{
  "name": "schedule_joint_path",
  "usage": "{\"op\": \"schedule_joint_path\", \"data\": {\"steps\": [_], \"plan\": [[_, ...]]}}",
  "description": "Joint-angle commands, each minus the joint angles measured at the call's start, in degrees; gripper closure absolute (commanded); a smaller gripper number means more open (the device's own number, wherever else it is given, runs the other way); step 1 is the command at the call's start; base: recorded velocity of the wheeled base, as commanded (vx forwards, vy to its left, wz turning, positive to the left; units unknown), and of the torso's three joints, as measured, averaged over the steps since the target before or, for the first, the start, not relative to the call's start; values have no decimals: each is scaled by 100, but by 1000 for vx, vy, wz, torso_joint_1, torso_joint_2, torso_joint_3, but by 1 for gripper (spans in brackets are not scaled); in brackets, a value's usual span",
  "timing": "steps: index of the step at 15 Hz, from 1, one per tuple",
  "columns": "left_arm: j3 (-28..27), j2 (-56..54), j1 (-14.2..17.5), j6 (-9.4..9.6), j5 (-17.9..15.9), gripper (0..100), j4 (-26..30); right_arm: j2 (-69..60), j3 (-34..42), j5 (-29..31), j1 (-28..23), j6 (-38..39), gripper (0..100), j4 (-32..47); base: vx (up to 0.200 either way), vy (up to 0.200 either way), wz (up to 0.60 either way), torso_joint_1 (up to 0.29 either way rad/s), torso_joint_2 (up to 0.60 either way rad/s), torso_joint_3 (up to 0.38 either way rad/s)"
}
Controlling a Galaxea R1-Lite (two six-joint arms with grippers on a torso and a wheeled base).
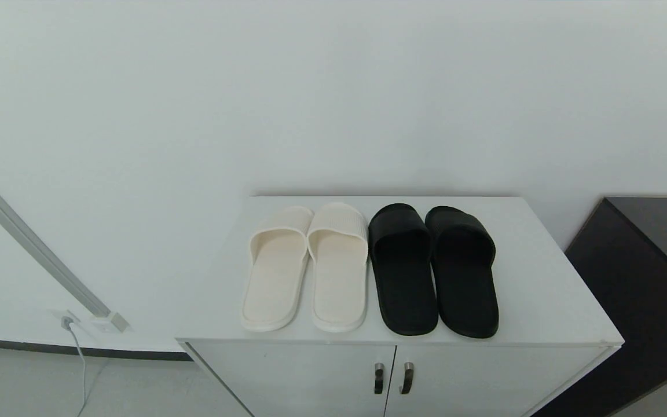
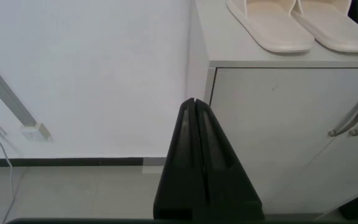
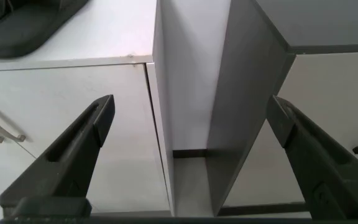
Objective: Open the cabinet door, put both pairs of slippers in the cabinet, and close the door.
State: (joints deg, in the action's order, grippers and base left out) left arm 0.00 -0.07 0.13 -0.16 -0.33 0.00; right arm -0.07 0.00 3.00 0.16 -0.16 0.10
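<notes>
- Head view: white slippers (image 1: pixel 304 266) and black slippers (image 1: pixel 433 269) lie on the cabinet (image 1: pixel 542 289) surface, doors shut; close-set handles (image 1: pixel 378 377) invite grabbing both.
- Left wrist view: left gripper (image 2: pixel 194 106), jaws together, would bump a handle, not grip.
- Right wrist view: right gripper (image 3: pixel 191 104), jaws apart, may clip the cabinet's right corner.

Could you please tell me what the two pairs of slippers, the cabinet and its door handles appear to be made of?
White slippers: likely moulded foam or rubber, matte, with fine ribbing on the straps. Black slippers: same look, matte, faintly ribbed. Cabinet: probably painted or laminated board, smooth white, faint sheen. Door handles: brushed metal by their grey gleam.
</notes>
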Motion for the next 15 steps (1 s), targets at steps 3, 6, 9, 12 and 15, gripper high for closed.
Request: {"op": "schedule_joint_path", "data": {"steps": [3, 6, 9, 12, 15], "plan": [[0, 7, 4, -2, -2, 100, 0, 86, -9, 69, -51, -11, 0, 8, 0, 0, 0, 0, 0, 0], [0, 7, 4, 7, -11, 100, 0, 1000, -870, 34, -227, 394, 0, -150, 0, 0, 0, 0, 0, 0], [0, 7, 4, 25, -11, 100, 0, 2741, -1907, -625, -33, 420, 0, 412, 0, 0, 0, 0, 0, 0], [0, 7, 4, 33, -11, 100, 0, 4112, -1898, -880, 520, 394, 0, -361, 0, 0, 0, 0, 0, 0], [0, 7, 4, 33, -11, 100, 0, 5307, -2355, -124, 1918, 710, 0, -1020, 0, 0, 0, 0, 0, 0]]}}
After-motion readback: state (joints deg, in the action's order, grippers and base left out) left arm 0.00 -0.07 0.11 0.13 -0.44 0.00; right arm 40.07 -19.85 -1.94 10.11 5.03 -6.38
